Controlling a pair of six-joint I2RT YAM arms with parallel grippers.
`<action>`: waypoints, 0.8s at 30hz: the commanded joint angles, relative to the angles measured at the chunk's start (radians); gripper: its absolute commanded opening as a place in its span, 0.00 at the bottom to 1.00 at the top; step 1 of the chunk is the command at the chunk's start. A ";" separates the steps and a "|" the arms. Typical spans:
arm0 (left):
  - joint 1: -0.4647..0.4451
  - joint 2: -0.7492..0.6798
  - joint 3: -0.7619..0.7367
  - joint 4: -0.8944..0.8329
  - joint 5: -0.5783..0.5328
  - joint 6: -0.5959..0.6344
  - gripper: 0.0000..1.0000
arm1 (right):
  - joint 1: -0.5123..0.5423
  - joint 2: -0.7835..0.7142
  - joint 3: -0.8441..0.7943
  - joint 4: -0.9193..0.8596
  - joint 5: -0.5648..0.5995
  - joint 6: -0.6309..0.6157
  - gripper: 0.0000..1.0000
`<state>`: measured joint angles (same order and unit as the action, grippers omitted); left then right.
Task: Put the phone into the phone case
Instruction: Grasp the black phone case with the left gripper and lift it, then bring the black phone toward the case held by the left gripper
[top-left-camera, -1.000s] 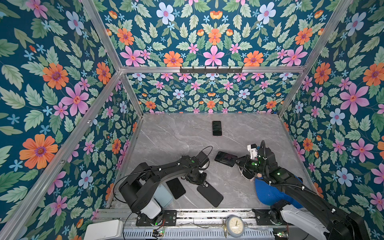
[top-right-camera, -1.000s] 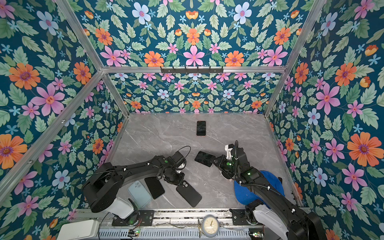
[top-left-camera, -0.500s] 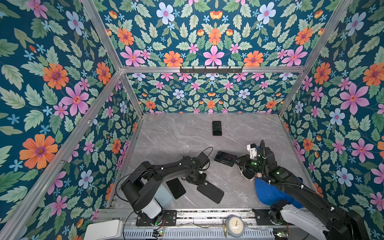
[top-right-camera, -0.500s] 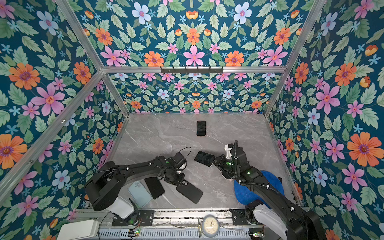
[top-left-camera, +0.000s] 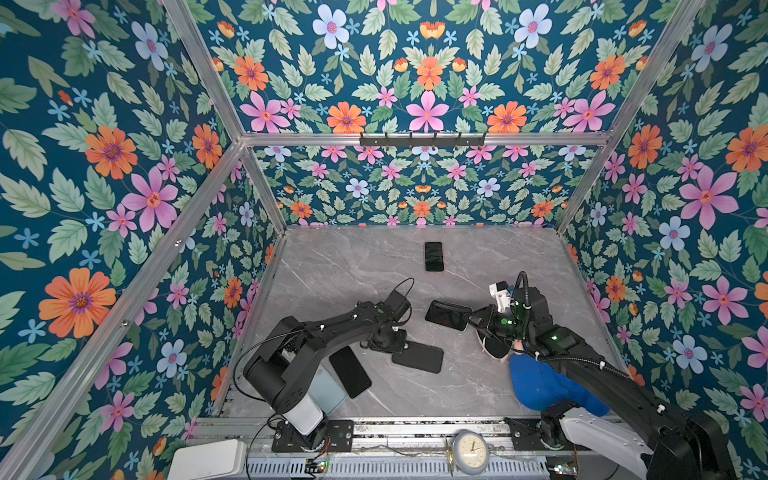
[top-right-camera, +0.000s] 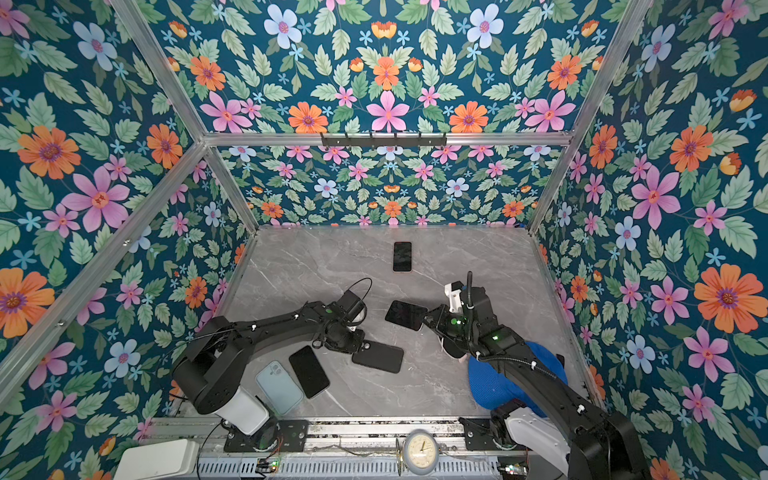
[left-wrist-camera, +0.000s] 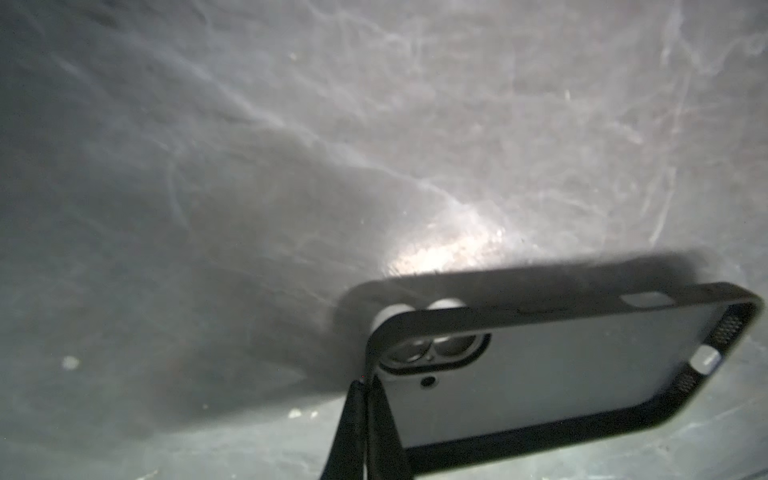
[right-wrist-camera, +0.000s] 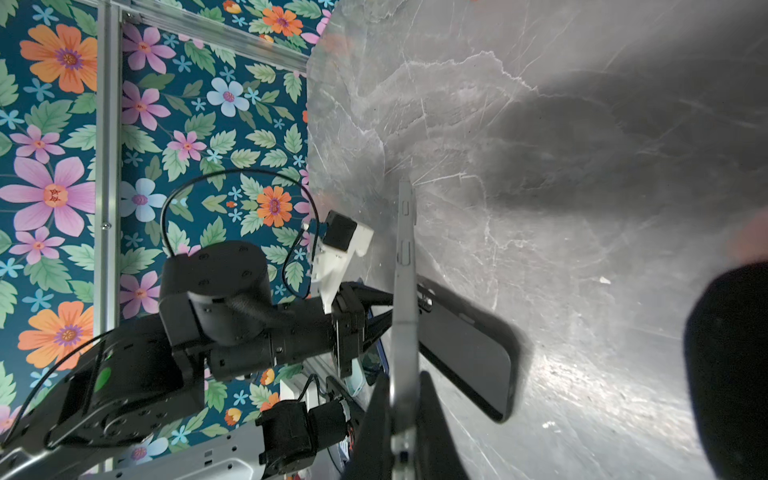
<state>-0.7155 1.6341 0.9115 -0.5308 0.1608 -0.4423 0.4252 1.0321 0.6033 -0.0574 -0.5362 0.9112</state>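
My left gripper (top-left-camera: 398, 340) is shut on the rim of the black phone case (top-left-camera: 417, 356), next to its camera cutout. In the left wrist view the case (left-wrist-camera: 561, 365) shows its grey inside, and my closed left gripper (left-wrist-camera: 365, 386) pinches the corner. The case throws a shadow on the table behind it. My right gripper (top-left-camera: 471, 318) is shut on one end of the dark phone (top-left-camera: 448, 315), held above the table to the right of the case. The right wrist view shows the phone (right-wrist-camera: 405, 270) edge-on in my right gripper (right-wrist-camera: 405, 386), with the case (right-wrist-camera: 465, 353) beyond it.
Another phone (top-left-camera: 434, 256) lies at the far middle of the marble table (top-left-camera: 353, 270). A black phone (top-left-camera: 350, 371) and a pale blue case (top-right-camera: 278, 386) lie at the front left beside the left arm's base. A blue cloth (top-left-camera: 540, 386) sits under the right arm.
My left gripper has closed on the case's rim, and the case has shifted away from the front edge. The right gripper and its phone have barely moved.
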 joint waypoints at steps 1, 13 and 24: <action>0.037 0.019 0.025 0.031 0.015 0.037 0.02 | 0.000 0.038 0.025 0.050 -0.103 -0.040 0.00; 0.097 0.026 0.027 0.082 0.085 0.034 0.22 | 0.000 0.268 0.055 0.197 -0.338 -0.044 0.00; 0.184 -0.092 -0.118 0.298 0.232 -0.109 0.30 | 0.000 0.428 0.069 0.273 -0.402 -0.050 0.00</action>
<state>-0.5453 1.5562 0.8108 -0.3050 0.3420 -0.5030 0.4240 1.4506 0.6739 0.1265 -0.8894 0.8368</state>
